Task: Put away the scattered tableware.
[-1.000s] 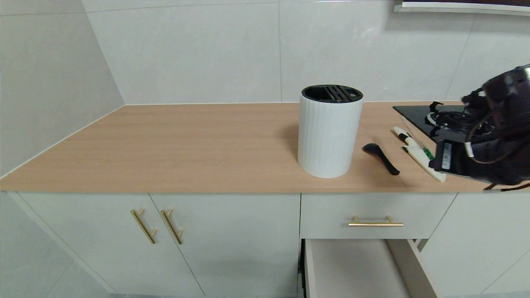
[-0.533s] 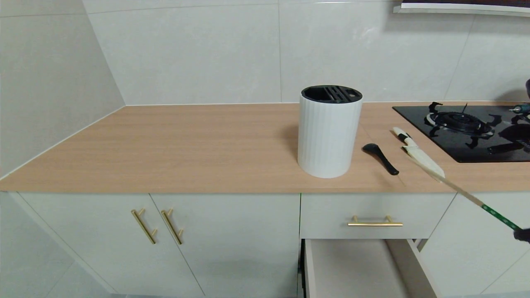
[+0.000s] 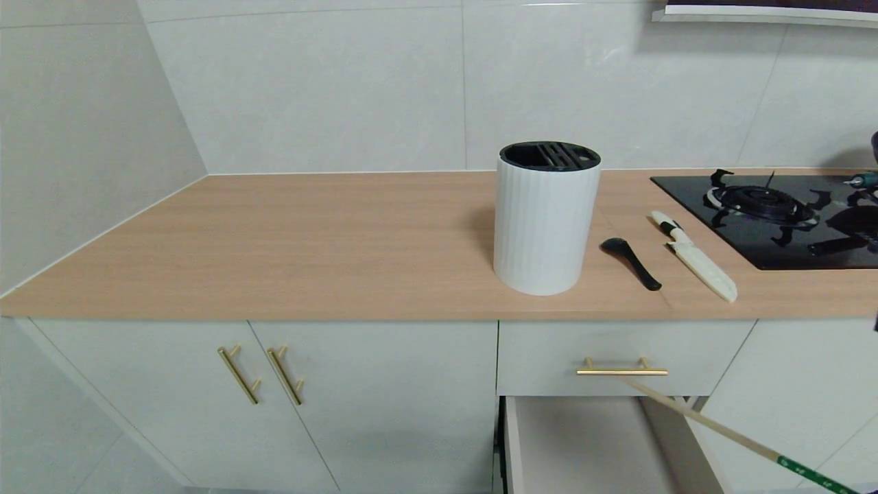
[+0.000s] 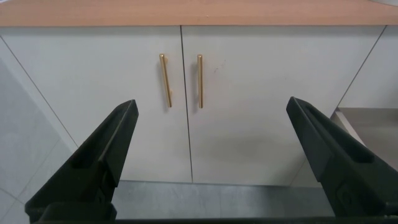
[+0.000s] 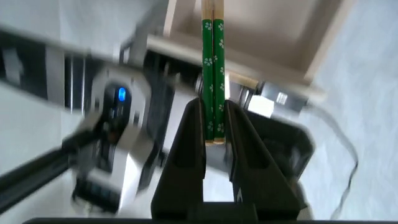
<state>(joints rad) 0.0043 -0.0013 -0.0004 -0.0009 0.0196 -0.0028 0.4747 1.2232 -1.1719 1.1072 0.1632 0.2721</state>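
Bright, even light, with the white holder casting a soft shadow leftward on the countertop.

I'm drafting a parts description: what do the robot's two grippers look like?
Both are plain black with no markings showing. The left gripper has broad, angular, wedge-shaped fingers. The right gripper has slimmer fingers that taper to narrow tips.

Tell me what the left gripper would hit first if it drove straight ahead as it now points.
Probably the white cabinet doors, near their gold handles; nothing stands between them and the left gripper, though depth is unclear.
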